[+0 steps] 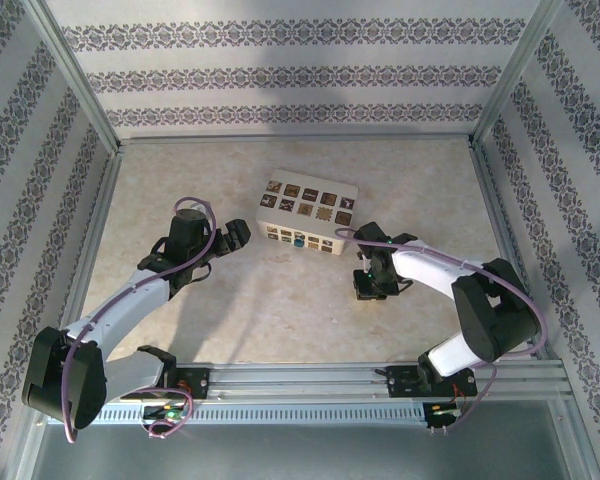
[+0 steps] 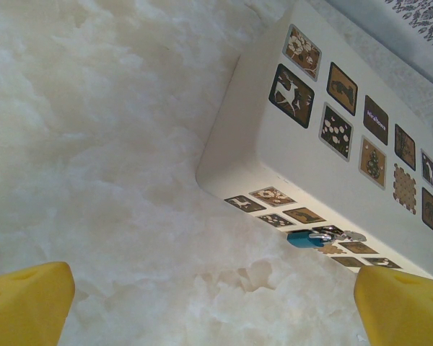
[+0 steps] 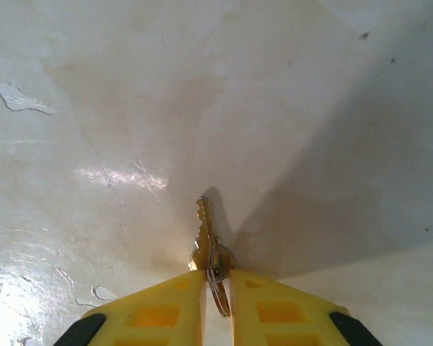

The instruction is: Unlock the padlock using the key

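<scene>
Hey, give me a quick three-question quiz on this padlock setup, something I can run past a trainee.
1. Fill in: the blue padlock sits on the side face of the white ____.
2. True or false: the left pincer is shut.
3. What does the right pincer grip? A) the padlock B) the key C) nothing

Key: 1 box; 2 false, its fingers stand wide apart; 3 B.
</scene>
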